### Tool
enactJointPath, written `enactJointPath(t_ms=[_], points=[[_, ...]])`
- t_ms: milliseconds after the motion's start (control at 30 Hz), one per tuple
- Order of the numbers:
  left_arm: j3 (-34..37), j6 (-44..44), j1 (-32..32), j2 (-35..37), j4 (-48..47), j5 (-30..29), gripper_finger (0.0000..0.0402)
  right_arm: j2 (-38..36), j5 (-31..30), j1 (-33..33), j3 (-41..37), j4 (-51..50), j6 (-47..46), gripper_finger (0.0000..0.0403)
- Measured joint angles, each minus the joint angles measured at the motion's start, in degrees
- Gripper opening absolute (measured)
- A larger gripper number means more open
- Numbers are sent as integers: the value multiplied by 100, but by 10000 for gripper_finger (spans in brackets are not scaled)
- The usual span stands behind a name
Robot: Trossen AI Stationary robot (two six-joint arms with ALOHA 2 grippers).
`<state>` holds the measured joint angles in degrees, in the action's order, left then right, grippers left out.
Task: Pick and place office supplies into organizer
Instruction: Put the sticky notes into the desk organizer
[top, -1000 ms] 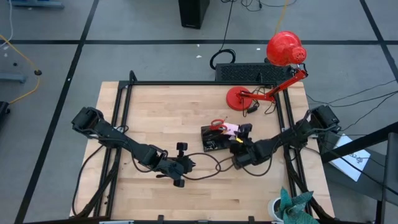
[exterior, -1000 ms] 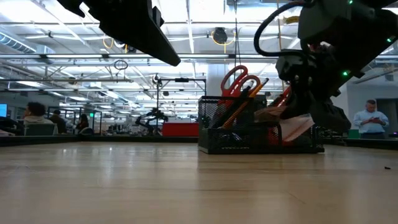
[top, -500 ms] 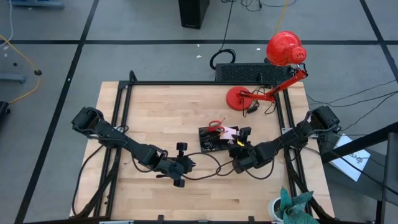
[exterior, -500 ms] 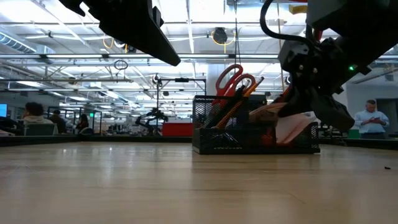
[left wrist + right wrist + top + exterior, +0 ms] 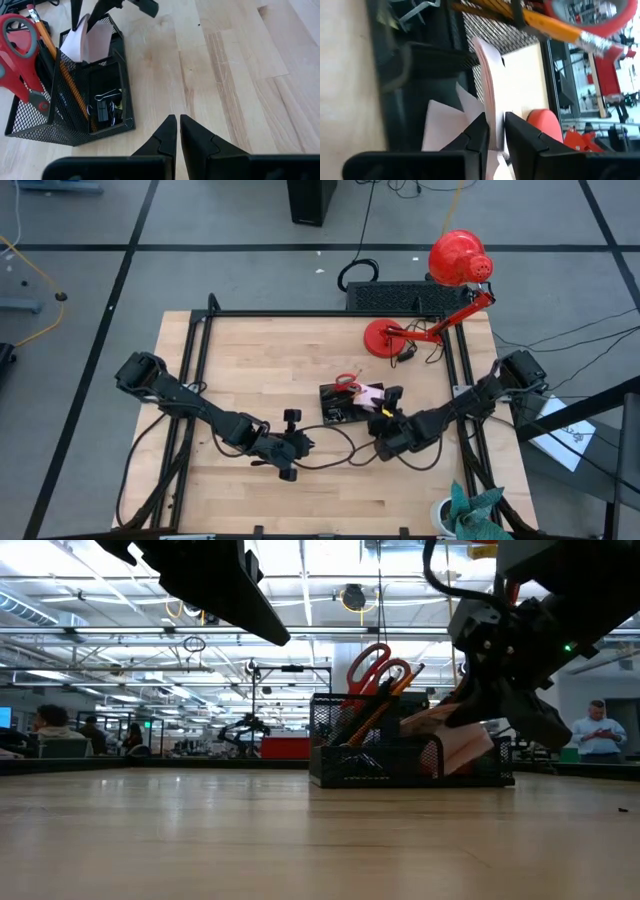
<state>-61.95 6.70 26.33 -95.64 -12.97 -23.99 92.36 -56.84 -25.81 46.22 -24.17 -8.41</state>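
The black mesh organizer (image 5: pixel 342 405) stands near the table's middle. In it are red-handled scissors (image 5: pixel 20 50), an orange pencil (image 5: pixel 42 30) and black binder clips (image 5: pixel 102 107). The pink sticky-note pad (image 5: pixel 87 40) leans in its far-right compartment. My right gripper (image 5: pixel 495 127) reaches in from the right, its fingers close on either side of the pad's upper edge. My left gripper (image 5: pixel 178 120) is shut on nothing and hovers over bare wood to the near left of the organizer. My right gripper has the sticky-note pad's upper edge (image 5: pixel 490 107) between its two fingers, which stand only narrowly apart. It comes slanting down from the table's right. The pad stands tilted, its lower part inside the organizer (image 5: pixel 465 745).
A red desk lamp stands with its base (image 5: pixel 385 337) at the far right, its head (image 5: pixel 460 258) beyond the table. A teal cloth (image 5: pixel 475 510) sits at the near right corner. A black cable (image 5: pixel 340 448) loops on the table between the arms. Bare wood lies to the left.
The organizer has slid a little toward the table's left. The sticky-note pad, which stuck out past its right side, now leans further inside it. My right gripper has stayed at the pad and tipped slightly.
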Motion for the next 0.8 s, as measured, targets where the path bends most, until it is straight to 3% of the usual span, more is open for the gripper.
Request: enactJointPath(t_ms=[800], points=[[0, -2, 0, 0, 0, 7, 31, -26, -249, -178, 0, 451, 566, 63]])
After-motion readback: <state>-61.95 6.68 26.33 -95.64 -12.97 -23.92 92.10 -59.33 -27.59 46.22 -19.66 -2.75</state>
